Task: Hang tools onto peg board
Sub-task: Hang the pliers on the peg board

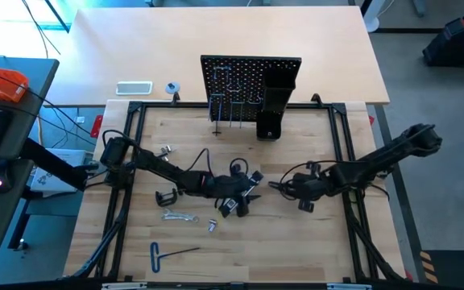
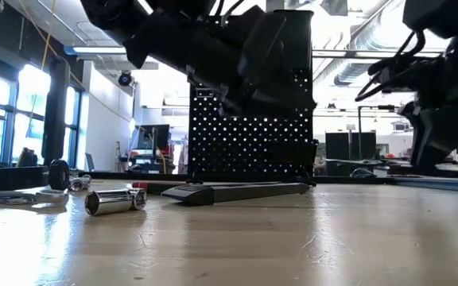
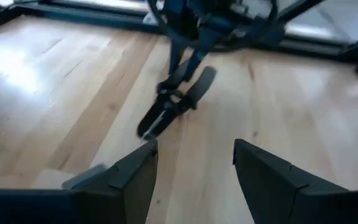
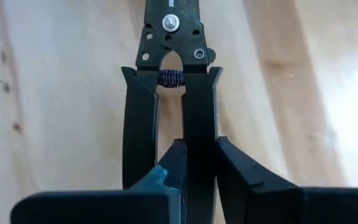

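The black pliers lie lengthwise in front of my right gripper, which is shut on one of their handles, near the table's middle. My left gripper stands open just left of them, with nothing between its fingers, and it sees the pliers slanting nose-down. The peg board stands upright at the far edge with its black box holder. Thin tools hang at its front. My right gripper pinches one handle of the pliers, at about half its length. One finger is in the gap between the two handles and the other is outside. The fingers slant down from above and point along the handle. The pliers' nose points away from the gripper.
On the table's left half lie a black C-clamp, a silver wrench, a socket and a blue T-handle hex key. A long dark flat tool lies in front of the board. A black frame borders the table.
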Motion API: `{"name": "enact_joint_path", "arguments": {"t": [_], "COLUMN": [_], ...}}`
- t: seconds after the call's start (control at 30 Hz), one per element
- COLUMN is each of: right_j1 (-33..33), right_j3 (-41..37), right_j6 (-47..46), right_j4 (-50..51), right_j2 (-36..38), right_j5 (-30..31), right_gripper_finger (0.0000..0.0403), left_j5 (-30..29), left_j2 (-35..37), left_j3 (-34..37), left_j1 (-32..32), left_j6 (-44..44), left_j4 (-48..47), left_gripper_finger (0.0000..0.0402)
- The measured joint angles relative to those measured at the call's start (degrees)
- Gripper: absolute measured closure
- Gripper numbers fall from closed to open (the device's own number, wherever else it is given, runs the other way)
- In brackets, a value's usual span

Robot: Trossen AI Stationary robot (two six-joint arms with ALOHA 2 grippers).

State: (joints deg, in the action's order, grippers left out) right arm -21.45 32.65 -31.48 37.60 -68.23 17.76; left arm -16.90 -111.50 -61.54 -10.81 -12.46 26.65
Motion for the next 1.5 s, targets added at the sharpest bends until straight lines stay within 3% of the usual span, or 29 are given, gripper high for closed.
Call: {"name": "enact_joint_path", "arguments": {"t": [0.5,0.7,0.93,1.1,1.27,1.4,1.5], "right_j1": [-6.01,-7.32,-7.02,-5.55,-1.68,2.48,5.61], "right_j3": [9.79,13.76,17.01,17.52,17.52,17.52,17.54], "right_j6": [-2.80,-4.53,-3.36,3.16,15.60,26.09,31.58], "right_j4": [9.14,12.51,12.22,4.75,-7.91,-18.88,-25.19], "right_j2": [0.33,0.35,0.35,0.35,0.35,0.25,-0.28], "right_j5": [9.13,15.35,24.44,30.43,34.57,34.00,32.49], "right_gripper_finger": [0.0359,0.0359,0.0359,0.0359,0.0359,0.0359,0.0359], "left_j5": [-1.68,-8.30,-19.88,-30.10,-36.12,-36.72,-31.90], "left_j2": [1.51,9.66,23.20,32.85,42.92,52.91,60.11], "left_j3": [0.00,0.00,-0.07,-0.07,2.40,11.70,21.21], "left_j1": [1.93,1.92,1.31,0.94,1.89,4.63,7.91], "left_j6": [-0.18,6.92,14.45,17.26,16.76,16.99,18.22], "left_j4": [6.22,0.11,-14.70,-28.72,-37.94,-32.31,-20.33], "left_gripper_finger": [0.0200,0.0200,0.0200,0.0200,0.0200,0.0200,0.0200]}}
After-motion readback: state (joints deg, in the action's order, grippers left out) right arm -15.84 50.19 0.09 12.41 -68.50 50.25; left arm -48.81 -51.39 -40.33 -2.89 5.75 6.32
